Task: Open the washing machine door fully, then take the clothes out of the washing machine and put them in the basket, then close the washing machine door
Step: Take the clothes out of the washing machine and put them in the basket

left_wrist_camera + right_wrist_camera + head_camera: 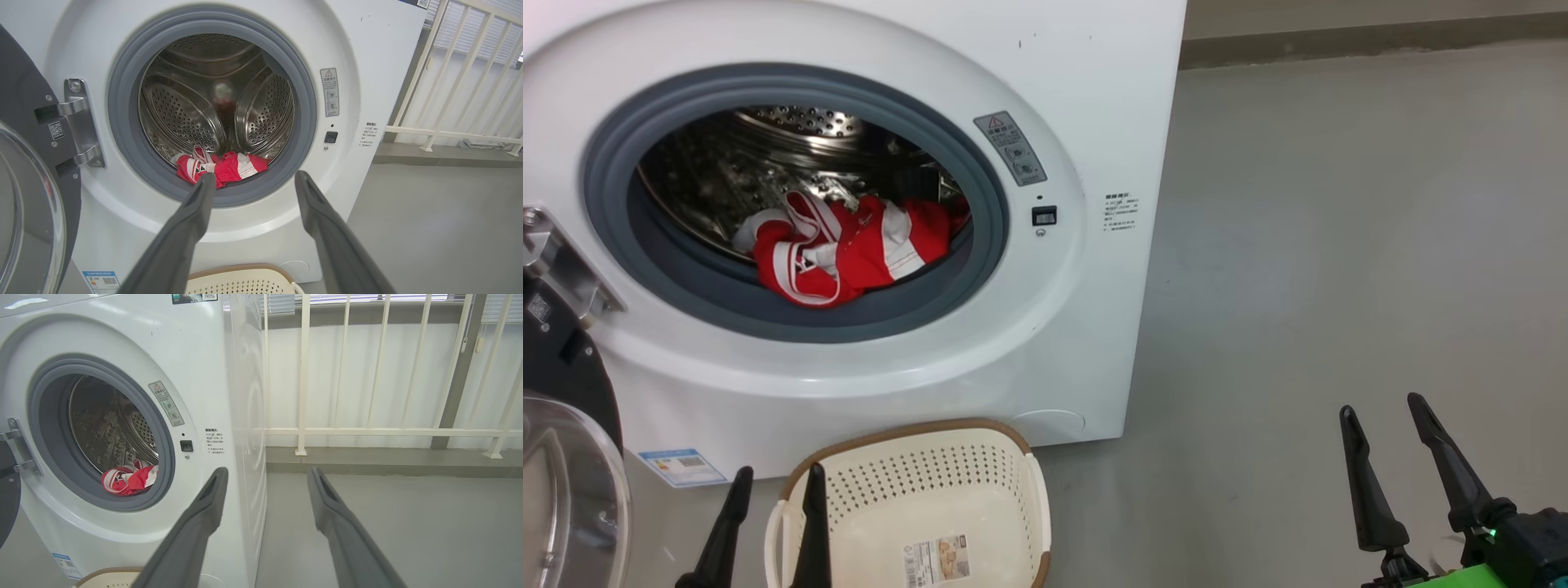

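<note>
Floor: plain grey, smooth, takes the right half of the head view; a raised kerb bounds it at upper right. On it: white washer, upper left; cream basket, bottom centre, just before the washer.

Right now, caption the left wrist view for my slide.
Open left gripper faces red clothes inside the washing machine, door open.

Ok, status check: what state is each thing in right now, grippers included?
washing machine door: open, swung aside to the left.
clothes: bunched at the front of the drum, not yet out.
basket: upright on the floor before the washing machine, empty except its label.
left gripper: open, holding nothing.
right gripper: open, holding nothing.
</note>
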